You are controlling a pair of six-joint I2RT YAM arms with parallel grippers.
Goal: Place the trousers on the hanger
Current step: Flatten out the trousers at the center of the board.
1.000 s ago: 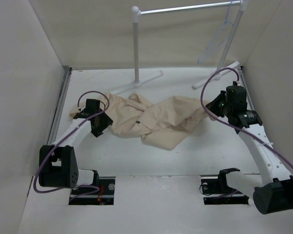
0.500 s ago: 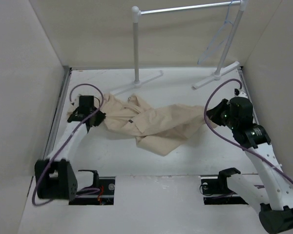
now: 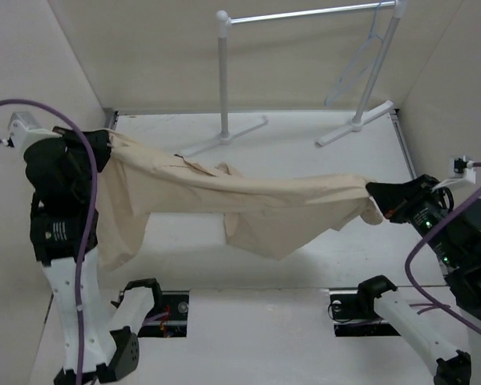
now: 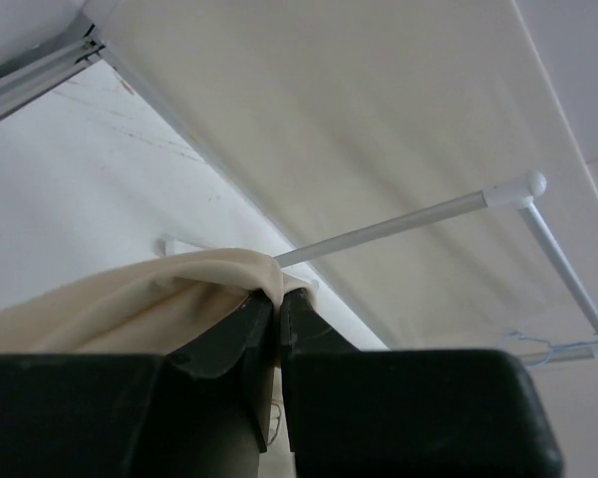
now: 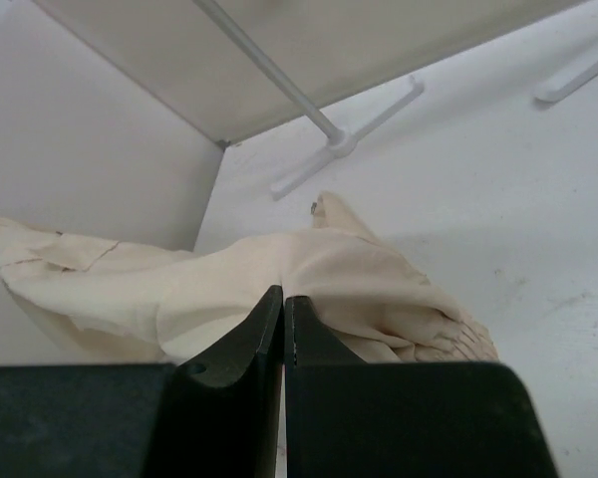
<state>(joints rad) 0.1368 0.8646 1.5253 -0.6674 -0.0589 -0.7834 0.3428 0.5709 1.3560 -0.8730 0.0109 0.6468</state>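
Note:
The beige trousers (image 3: pixel 248 196) hang stretched in the air between both arms, sagging in the middle above the table. My left gripper (image 3: pixel 106 144) is shut on one end at the far left, raised high; its wrist view shows the trousers (image 4: pixel 130 294) pinched between the left gripper's (image 4: pixel 278 296) closed jaws. My right gripper (image 3: pixel 375 195) is shut on the other end at the right, and in its wrist view the trousers (image 5: pixel 279 274) bunch at the right gripper's (image 5: pixel 282 296) closed jaws. The thin pale hanger (image 3: pixel 354 66) hangs from the rack bar at the back right.
A white clothes rack (image 3: pixel 223 72) with a metal bar (image 3: pixel 305 13) stands at the back, its feet on the table. Cream walls close in the left, back and right. The rack bar (image 4: pixel 399 227) also shows in the left wrist view.
Both arms have risen and spread apart, lifting the trousers off the table and pulling them into a long span. The left gripper closed on the cloth before the lift.

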